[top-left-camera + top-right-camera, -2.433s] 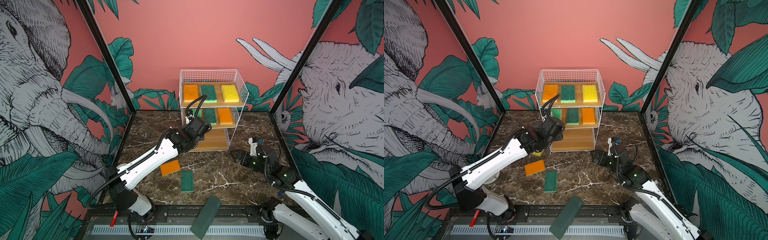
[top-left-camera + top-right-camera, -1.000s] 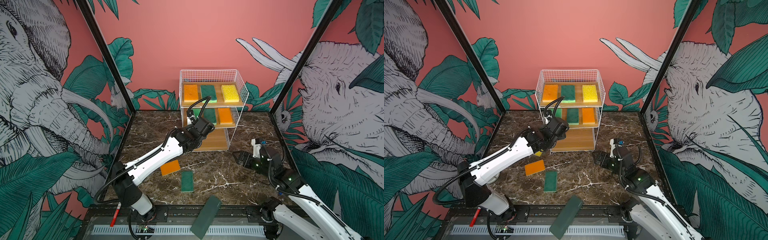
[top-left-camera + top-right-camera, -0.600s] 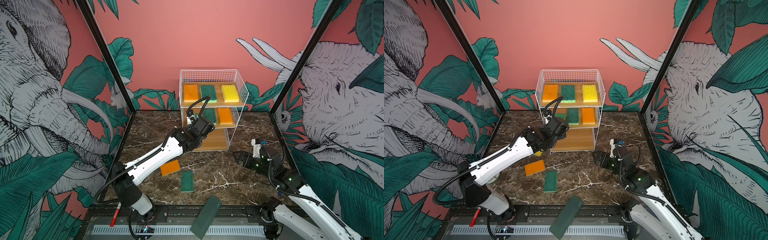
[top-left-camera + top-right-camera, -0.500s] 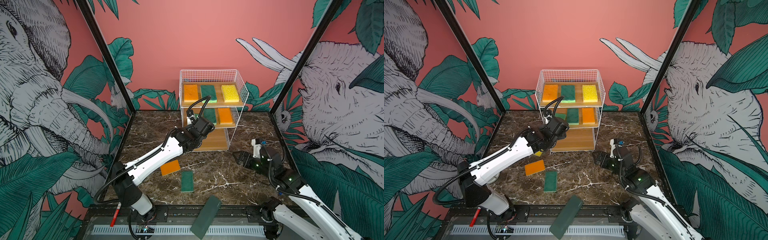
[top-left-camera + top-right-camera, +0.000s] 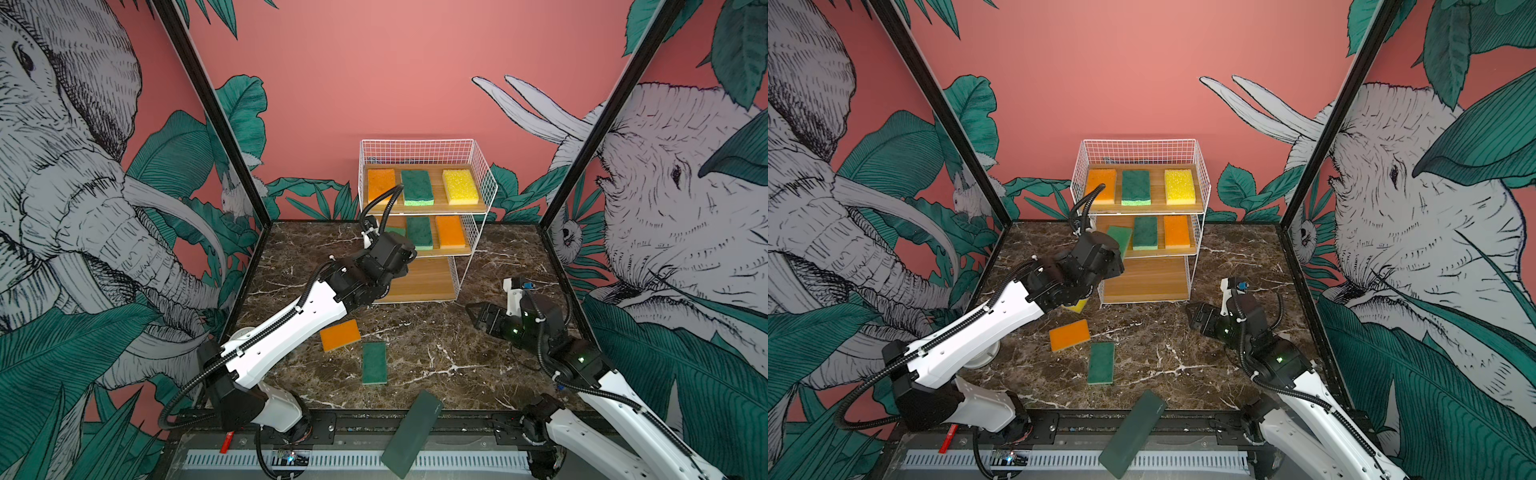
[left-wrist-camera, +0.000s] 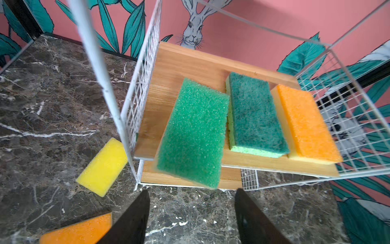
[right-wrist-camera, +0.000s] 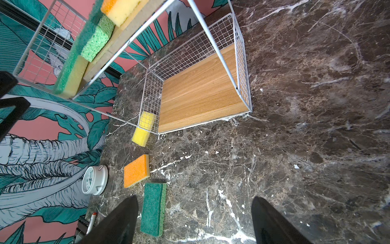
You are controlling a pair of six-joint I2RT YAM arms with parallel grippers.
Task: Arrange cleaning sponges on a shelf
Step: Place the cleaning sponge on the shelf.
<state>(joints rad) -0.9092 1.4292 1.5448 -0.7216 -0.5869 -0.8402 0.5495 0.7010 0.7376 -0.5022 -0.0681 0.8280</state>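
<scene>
The left claw (image 6: 190, 213) is hovering just in front of the shelf (image 5: 1200, 183), its two black fingers (image 6: 130, 219) standing apart with nothing between them. Just beyond the fingertips, a light green sponge (image 6: 193, 132) is lying skewed on the middle board, its near end jutting past the board's front edge. Beside it a dark green sponge (image 6: 256, 116) and an orange sponge (image 6: 304, 122) are lying straight, side by side. On the top board, an orange sponge (image 5: 1100, 185), a green one (image 5: 1136, 187) and a yellow one (image 5: 1179, 187) are sitting in a row. The bottom board (image 7: 200, 93) is bare wood.

On the counter (image 5: 1183, 365), a yellow sponge (image 6: 103, 166) is resting against the shelf's left corner post; an orange sponge (image 5: 1069, 334) and a green sponge (image 5: 1101, 363) are lying nearer the front, close together.

The right claw (image 7: 194, 219) is hanging low over the counter to the right of the shelf, its fingers spread wide and empty. A long dark green slab (image 5: 1133, 433) is leaning over the front rail.
</scene>
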